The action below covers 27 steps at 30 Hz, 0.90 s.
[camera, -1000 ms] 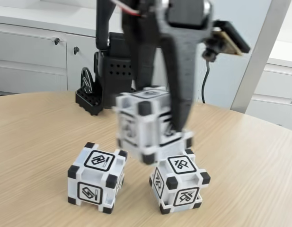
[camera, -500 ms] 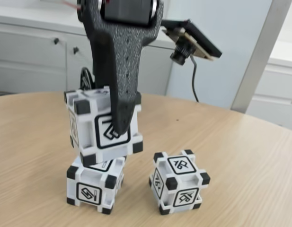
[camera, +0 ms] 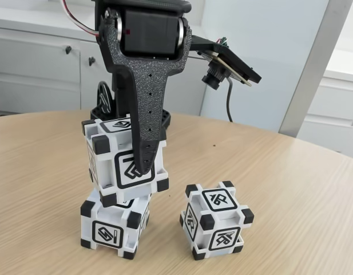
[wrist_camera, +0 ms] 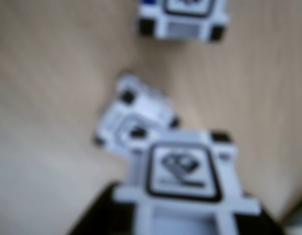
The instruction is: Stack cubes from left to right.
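Hiding part of the held cube (camera: 126,157), jaws clamp it; wrist view blurred.

Open wooden tabletop (camera: 290,189) is left at three o'clock of the lone white plastic black-cornered cube (camera: 216,219); nine o'clock is blocked by the two-cube stack (camera: 120,189).

Office, white cabinets (camera: 39,63), round wooden table (camera: 290,189)

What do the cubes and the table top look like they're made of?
The cubes, such as the held cube and the free cube, look like hard white plastic with matte black corner blocks: moulded edges, even colour, slight sheen. The table looks like light wood or wood-look laminate: straight printed-looking grain, smooth satin surface. Which one, I cannot tell.
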### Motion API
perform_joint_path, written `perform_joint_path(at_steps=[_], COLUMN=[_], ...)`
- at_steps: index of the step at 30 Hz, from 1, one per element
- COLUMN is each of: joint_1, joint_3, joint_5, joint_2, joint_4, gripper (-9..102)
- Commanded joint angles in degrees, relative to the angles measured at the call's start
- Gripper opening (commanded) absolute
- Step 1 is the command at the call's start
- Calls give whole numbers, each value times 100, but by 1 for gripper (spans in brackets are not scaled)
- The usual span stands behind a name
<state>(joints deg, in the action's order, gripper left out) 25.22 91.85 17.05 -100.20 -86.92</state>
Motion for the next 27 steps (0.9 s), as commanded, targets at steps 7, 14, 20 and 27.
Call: perform_joint_path(at_steps=[7,14,20,27], joint_1=[44,44,44,44], joint_3=[396,694,694,694], joint_5=[88,114,97,123], joint_2=[-237,-255,-255,-255], joint_4=[18,35,35,35], gripper=[16,16,24,31])
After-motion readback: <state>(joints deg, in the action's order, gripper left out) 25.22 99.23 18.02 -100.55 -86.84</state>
